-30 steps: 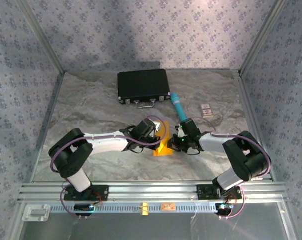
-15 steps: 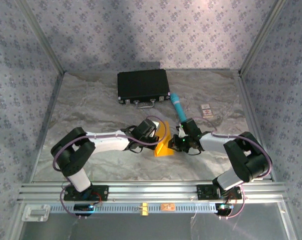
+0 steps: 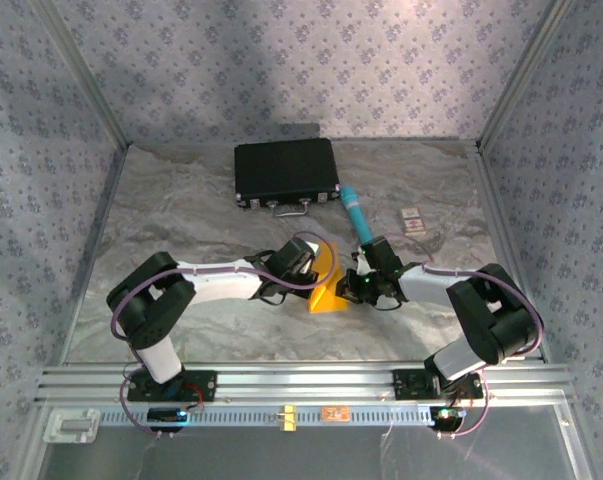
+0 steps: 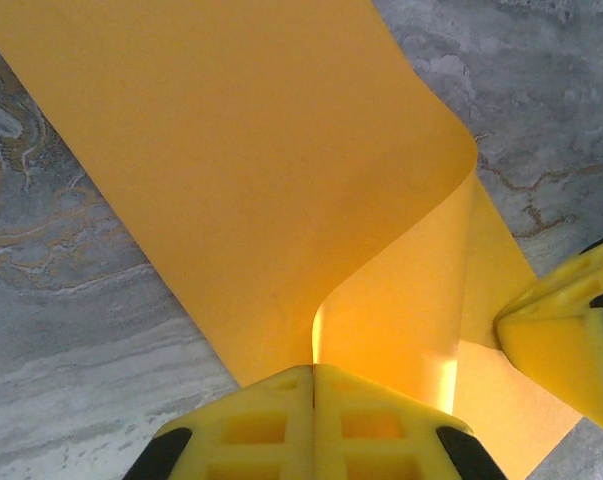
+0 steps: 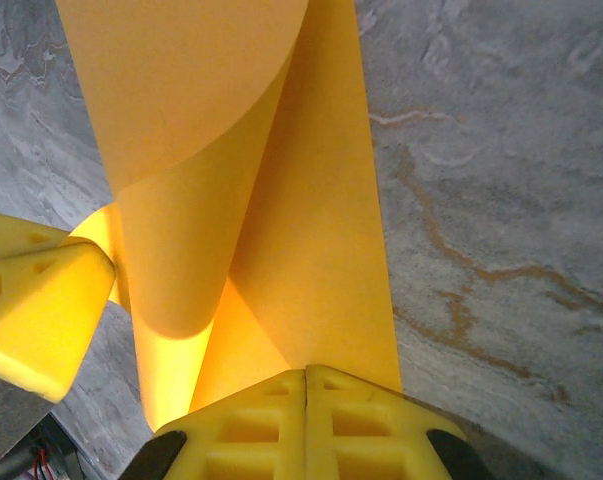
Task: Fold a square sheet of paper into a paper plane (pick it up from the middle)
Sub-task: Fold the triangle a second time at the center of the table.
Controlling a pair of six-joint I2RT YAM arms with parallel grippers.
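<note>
Evidently held the curled square sheet of paper (image 4: 251, 170) pinched in closed jaws of left gripper (image 4: 313, 372) and right gripper (image 5: 306, 375), risking a tear or skewed crease from uneven pulling.

sheet (image 4: 261, 170): thin orange-yellow paper, smooth, matt, light glowing through the curl
left pincer (image 4: 314, 390): yellow plastic, matt, with moulded hollows
right pincer (image 5: 306, 390): the same matt yellow plastic
tabletop (image 3: 181, 215): grey veined stone look, smooth, dull
case (image 3: 285, 170): black, matt, with shiny metal fittings
tube (image 3: 355, 212): teal, smooth, plastic-looking
rail (image 3: 301, 380): bare silvery metal, grooved
walls (image 3: 281, 70): matt, printed pattern
</note>
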